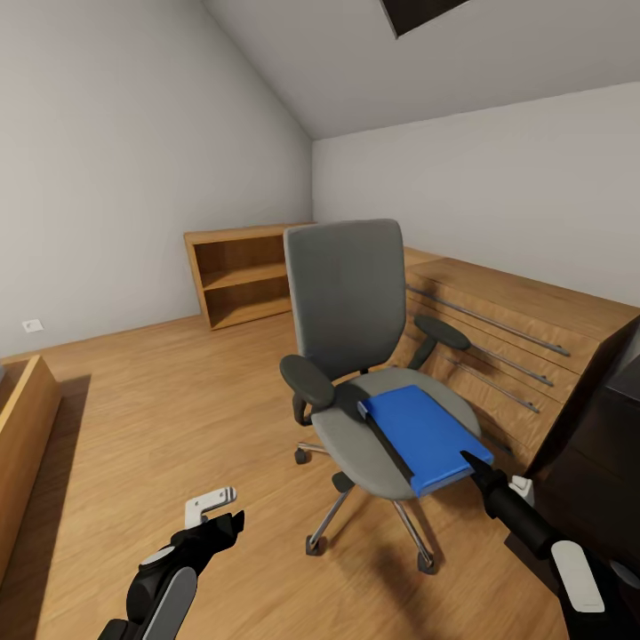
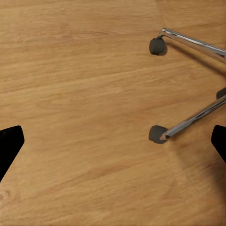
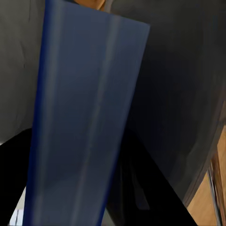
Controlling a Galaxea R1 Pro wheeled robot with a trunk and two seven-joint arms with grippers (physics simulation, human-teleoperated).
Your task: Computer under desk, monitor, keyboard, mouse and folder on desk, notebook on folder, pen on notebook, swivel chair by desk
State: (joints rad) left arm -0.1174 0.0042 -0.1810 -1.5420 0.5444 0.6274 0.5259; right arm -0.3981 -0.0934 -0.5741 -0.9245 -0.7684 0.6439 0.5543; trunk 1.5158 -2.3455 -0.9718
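The grey swivel chair (image 1: 347,293) stands mid-room on the wood floor. The blue folder (image 1: 422,431) lies flat on its seat, reaching the near right rim. My right gripper (image 1: 474,462) comes in from the lower right at the folder's near corner. In the right wrist view the folder's blue edge (image 3: 84,117) runs between the two black fingers, which press against both of its sides. My left gripper (image 1: 222,514) hangs open over bare floor, left of the chair's chrome base (image 2: 188,125), with nothing between its fingers.
A low oak dresser (image 1: 524,311) runs along the wall right behind the chair. An open oak shelf unit (image 1: 240,276) sits in the far corner. A wooden furniture edge (image 1: 22,427) is at the left, and a black furniture side (image 1: 613,427) at the right edge.
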